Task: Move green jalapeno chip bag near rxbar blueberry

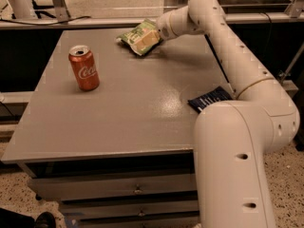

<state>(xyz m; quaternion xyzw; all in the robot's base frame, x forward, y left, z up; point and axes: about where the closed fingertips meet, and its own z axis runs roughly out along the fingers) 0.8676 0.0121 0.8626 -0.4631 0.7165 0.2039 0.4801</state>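
**benchlurker:** Where's the arm at on your feed right now?

**me:** I'm looking at it from the front of the table (123, 118). The white arm (232, 56) goes up the right side and bends left across the far end. The gripper (153, 36) is right at the green jalapeno chip bag (134, 36), near the back edge of the table and a bit right of middle.

**benchlurker:** Has it actually got hold of the bag, or is it just parked next to it?

**me:** From here it looks like it hasn't got it yet. The fingers (148, 41) are still open at the right end of the bag, and I can see one pale finger lying across the crinkly green. The bag sits tilted with a shadow under that end. I can't tell if the left end is touching the table or not.

**benchlurker:** And the bar?

**me:** The rxbar blueberry (208, 99) is lying flat near the right edge of the table, closer to me. It's dark navy with white lettering, turned at an angle. Its right end disappears behind the big lower part of the arm. It's well apart from the bag, with bare grey tabletop between them.

**benchlurker:** Anything else on there?

**me:** There's a red Coca-Cola can (84, 68) standing upright on the left side, nowhere near the bag or the bar. Under the tabletop I can see grey drawers (137, 190) with small knobs.
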